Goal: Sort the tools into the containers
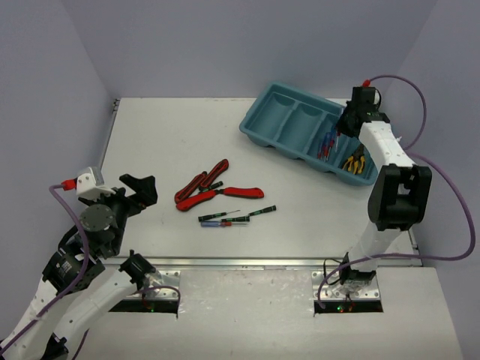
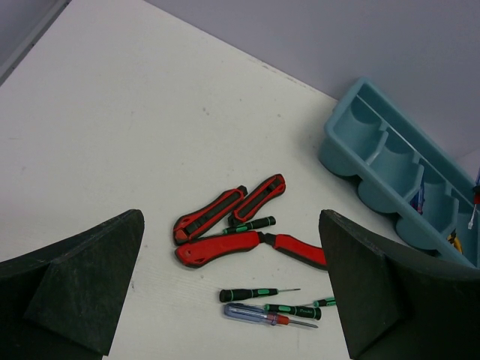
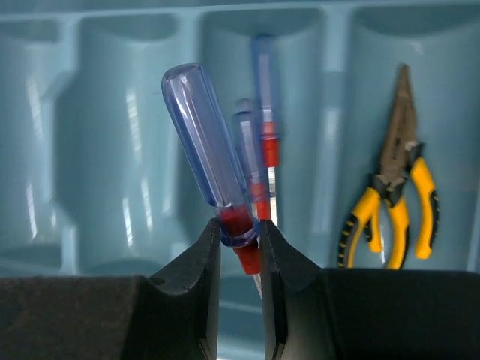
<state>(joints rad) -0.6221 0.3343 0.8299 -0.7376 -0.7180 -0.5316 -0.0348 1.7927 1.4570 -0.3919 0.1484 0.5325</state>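
Hovering by the near left corner of the desk, the left gripper [image 1: 144, 190] had its jaws spread wide, with nothing between them. Past it, around desk centre, the loose tools lay close together. Red-handled cutters [image 1: 201, 186] sat toward the left, with a second red pair [image 1: 238, 193] touching them on the right side. One black-and-green screwdriver [image 2: 249, 224] was tucked between the two. Nearer the front edge lay three more black-and-green screwdrivers [image 2: 247, 294] and a blue-and-red screwdriver [image 2: 259, 314], roughly parallel.

Toward the far right corner the teal tray [image 1: 264, 139] sat at a slant. Yellow-and-black pliers [image 3: 397, 202] lay in the compartment nearest the right edge. Two blue-and-red drivers [image 3: 264, 97] lay in the one beside it.

Over the tray the right gripper [image 3: 240, 232] was clamped on another blue-and-red screwdriver, the held driver [image 3: 204, 139]. It was pinched at the red collar, with the clear handle tilted (which compartment it hung over could not be told).
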